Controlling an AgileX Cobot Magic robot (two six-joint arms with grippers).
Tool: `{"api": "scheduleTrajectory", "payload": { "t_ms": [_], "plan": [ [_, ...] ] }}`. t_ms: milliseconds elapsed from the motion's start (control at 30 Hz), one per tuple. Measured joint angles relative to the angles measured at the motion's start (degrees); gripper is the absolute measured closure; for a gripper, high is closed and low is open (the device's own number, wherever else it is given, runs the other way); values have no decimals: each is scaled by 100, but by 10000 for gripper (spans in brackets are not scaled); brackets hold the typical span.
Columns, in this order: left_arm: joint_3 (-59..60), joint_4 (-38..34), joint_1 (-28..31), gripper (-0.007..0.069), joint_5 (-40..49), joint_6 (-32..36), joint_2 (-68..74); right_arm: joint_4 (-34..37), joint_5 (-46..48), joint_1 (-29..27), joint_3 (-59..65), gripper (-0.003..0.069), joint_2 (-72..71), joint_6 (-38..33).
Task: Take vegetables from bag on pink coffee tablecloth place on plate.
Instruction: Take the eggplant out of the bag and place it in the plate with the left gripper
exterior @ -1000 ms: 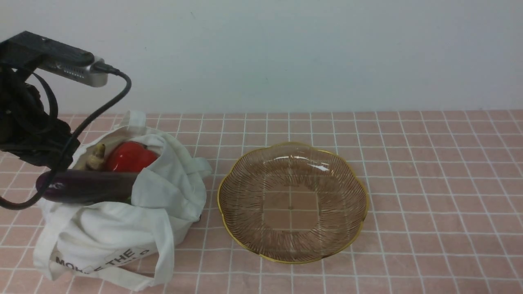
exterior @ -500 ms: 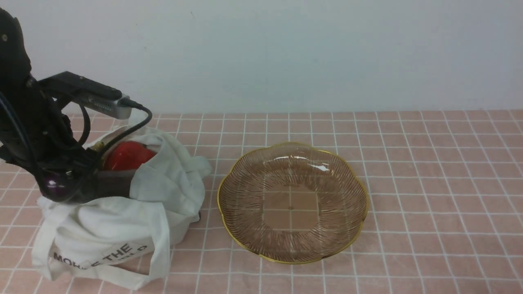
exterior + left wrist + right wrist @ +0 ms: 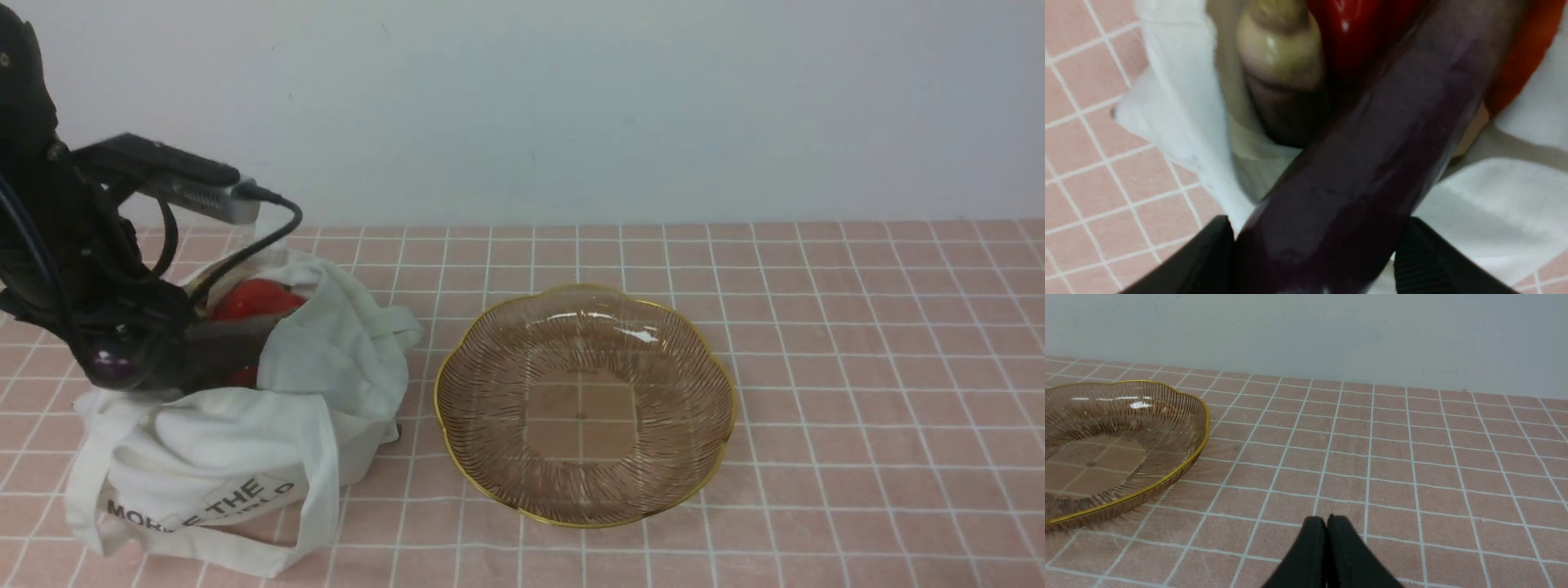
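The white bag (image 3: 245,441) with black lettering lies at the left on the pink tablecloth (image 3: 857,367). The dark-purple eggplant (image 3: 224,351) lies across its open mouth, over the red bell pepper (image 3: 253,300). My left gripper (image 3: 151,351) is down at the bag mouth. In the left wrist view its jaws (image 3: 1316,228) press both sides of the eggplant (image 3: 1372,163), beside the pepper (image 3: 1363,28) and the small beige vegetable (image 3: 1282,61). The brownish glass plate (image 3: 490,384) sits empty in the middle. My right gripper (image 3: 1327,520) is shut and empty over the cloth, right of the plate (image 3: 1126,428).
A pale wall runs along the back of the table. The left arm's cable and wrist camera (image 3: 180,175) hang over the bag. Bare pink cloth lies to the right of the plate.
My left arm came down from above the bag onto the eggplant, and its jaws closed around it. The eggplant rose slightly and the bag cloth shifted. The plate has not moved.
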Motion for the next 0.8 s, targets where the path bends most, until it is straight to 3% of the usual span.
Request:
{"api": "scheduleTrajectory", "payload": {
  "t_ms": [333, 533, 700, 800],
  "plan": [
    [-507, -23, -261, 178, 49, -487, -1224, 0, 0, 0, 0, 673, 0, 0],
    [-513, -716, -1265, 178, 20, -537, -1482, 0, 0, 0, 0, 673, 0, 0],
    [-513, -990, -2388, 178, -1135, -698, -501, 0, 0, 0, 0, 673, 0, 0],
    [-513, -990, -2774, 178, -1540, -713, 153, 0, 0, 0, 0, 673, 0, 0]
  ]
}}
